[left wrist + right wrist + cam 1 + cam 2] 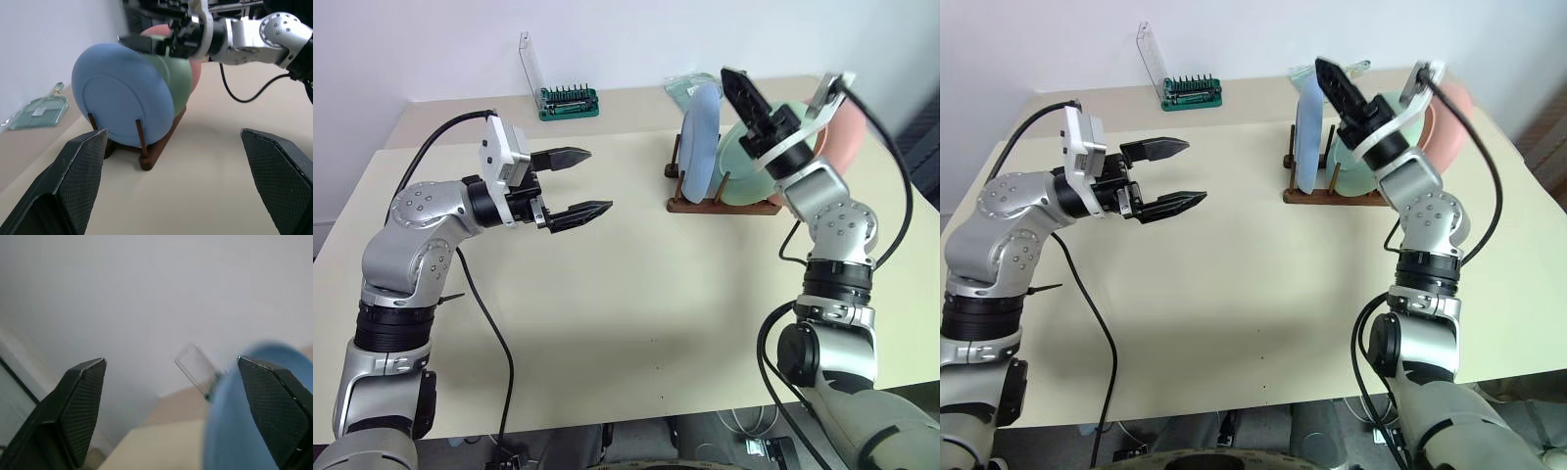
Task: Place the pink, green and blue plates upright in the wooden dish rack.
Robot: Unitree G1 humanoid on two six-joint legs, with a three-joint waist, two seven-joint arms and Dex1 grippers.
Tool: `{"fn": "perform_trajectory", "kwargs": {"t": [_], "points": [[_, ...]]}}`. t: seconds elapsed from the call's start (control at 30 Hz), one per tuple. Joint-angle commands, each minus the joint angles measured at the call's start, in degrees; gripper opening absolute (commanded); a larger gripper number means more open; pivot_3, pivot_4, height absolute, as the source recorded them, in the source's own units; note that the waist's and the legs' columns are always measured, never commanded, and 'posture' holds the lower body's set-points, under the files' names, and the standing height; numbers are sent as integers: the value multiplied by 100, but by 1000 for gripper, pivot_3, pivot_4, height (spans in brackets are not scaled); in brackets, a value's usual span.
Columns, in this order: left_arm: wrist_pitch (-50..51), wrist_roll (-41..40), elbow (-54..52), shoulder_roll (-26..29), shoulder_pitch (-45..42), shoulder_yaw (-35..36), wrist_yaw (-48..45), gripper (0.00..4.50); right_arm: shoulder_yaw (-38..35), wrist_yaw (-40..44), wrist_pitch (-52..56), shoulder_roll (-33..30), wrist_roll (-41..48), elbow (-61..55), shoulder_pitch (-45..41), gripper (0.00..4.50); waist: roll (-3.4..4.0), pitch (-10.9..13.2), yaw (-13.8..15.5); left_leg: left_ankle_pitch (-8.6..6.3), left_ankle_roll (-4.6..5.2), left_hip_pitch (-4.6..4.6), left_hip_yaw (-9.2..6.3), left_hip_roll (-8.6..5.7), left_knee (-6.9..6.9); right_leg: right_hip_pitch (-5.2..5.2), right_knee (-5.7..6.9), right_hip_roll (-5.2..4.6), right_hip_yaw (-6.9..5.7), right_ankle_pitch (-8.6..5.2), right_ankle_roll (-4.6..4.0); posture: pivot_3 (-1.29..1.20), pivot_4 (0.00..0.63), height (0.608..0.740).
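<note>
pale cream table (pixel 636 294) against a plain white wall, with the wooden dish rack (pixel 720 204) sitting toward the far right side. holds all three plates on edge between its pegs: blue plate (pixel 701 140) at the left end, green plate (pixel 744 166) in the middle, pink plate (pixel 842 132) at the right end, packed close and leaning slightly so the pegs brace them. judged from that, looks like the placing is essentially finished.

right pincer (pixel 781 96) raised above the green and pink plates, fingers spread wide and gripping nothing; seems to be apart from the rims, though hard to say for sure from the head views. probably positioned there because of a release at the top edge of a plate, and pointed up and away so as not to knock the row.

left pincer (pixel 576 181) hanging level over the bare middle of the table, well apart from the rack, fingers wide open and empty, aimed toward the rack; reads as parked clear of the work while keeping the plates in its wrist view.

green screwdriver-bit holder (pixel 568 101) with its clear lid standing up at the far edge, well clear of the rack, and a clear packet (pixel 39 110) lying flat behind the rack; neither part of the job.

main risk now: a careless pull-back of the right arm clipping a rim and tipping the close-packed plates.
</note>
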Motion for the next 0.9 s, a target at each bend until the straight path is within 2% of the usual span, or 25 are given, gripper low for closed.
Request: {"fn": "perform_trajectory", "kwargs": {"t": [0.03,0.2,0.27,0.3,0.4,0.53,0.63,0.77,0.9], "points": [[-38,-52,-146,22,-91,133,-2,4500,-109,17,-104,-115,163,-530,-294,4473,0,0,1,0,0,0,0,0,0,0,0,0,0,0,0,0,150,740],[-29,-66,-132,2,-119,124,-14,4500,-223,179,-173,-594,-18,-488,-336,4473,0,0,23,0,0,0,0,0,1,3,-1,0,-1,0,0,0,150,740],[-45,-52,-150,11,-104,121,-20,4500,-465,214,-188,-845,50,-338,-222,3965,0,0,24,0,0,-1,0,-2,1,2,-2,-1,0,0,0,0,150,740],[-24,-70,-159,9,-95,131,-13,4500,-491,252,-237,-1008,-56,-316,-131,3665,-1,0,26,0,1,-1,0,-2,1,2,-2,-1,-1,0,0,0,150,740],[-22,-75,-170,20,-54,141,-19,4500,-88,938,-567,-1730,-816,-688,558,2123,-2,-1,46,-1,2,-1,-2,-2,0,7,-7,-1,-3,0,0,0,150,740],[-93,-25,-109,-28,-73,85,-49,4500,197,1553,-1037,-2299,-1489,-1215,1599,120,1,-1,-4,-1,3,3,7,0,0,6,-6,-1,0,0,1,0,150,740],[-159,16,-54,-85,-129,35,-89,4500,77,1700,-1313,-2424,-1715,-1510,2312,46,1,-1,-1,-1,2,6,9,3,-1,6,-3,1,1,0,1,0,150,740],[-212,41,15,-89,-184,9,-203,4500,-163,1542,-1495,-2431,-1857,-1770,2785,46,0,-1,29,-1,2,6,9,1,4,9,-4,-1,1,0,2,0,150,740],[-199,36,98,-9,-267,-62,-498,4500,70,1491,-2274,-2640,-2881,-1460,3233,46,-2,0,55,-1,2,6,7,-1,5,12,-6,-1,0,0,1,0,150,740]]}}
